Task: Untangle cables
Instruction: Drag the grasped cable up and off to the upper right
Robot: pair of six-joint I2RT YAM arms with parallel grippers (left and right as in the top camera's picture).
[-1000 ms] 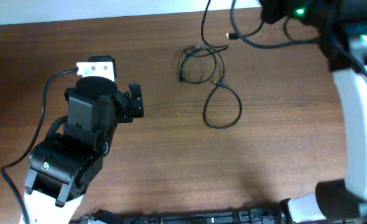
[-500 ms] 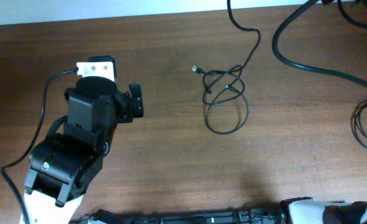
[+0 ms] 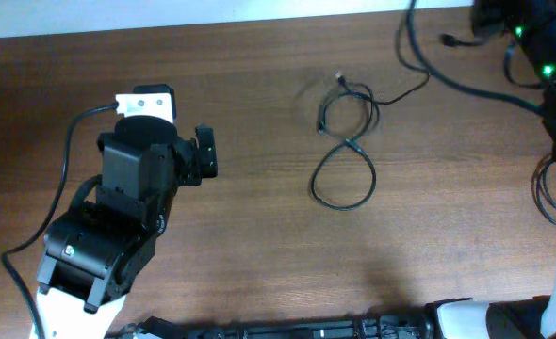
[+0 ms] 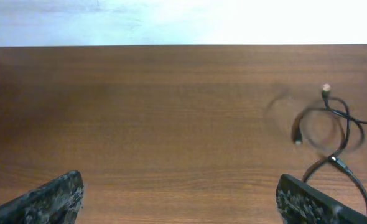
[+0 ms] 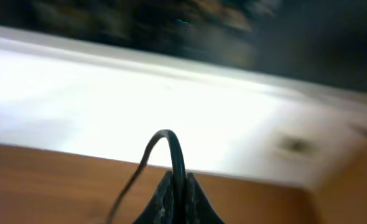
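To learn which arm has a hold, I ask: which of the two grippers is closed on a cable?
The right gripper: its fingers pinch a thin black cable. The left gripper stands wide open, holding nothing.

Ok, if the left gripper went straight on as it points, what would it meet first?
Probably the table top: ahead of the left gripper lies bare table to its far edge; the cables sit off right.

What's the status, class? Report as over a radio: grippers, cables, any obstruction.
Left gripper open, apart from cables. Right gripper shut on cables, one strand pinched. Loops knotted together. Nothing in the way.
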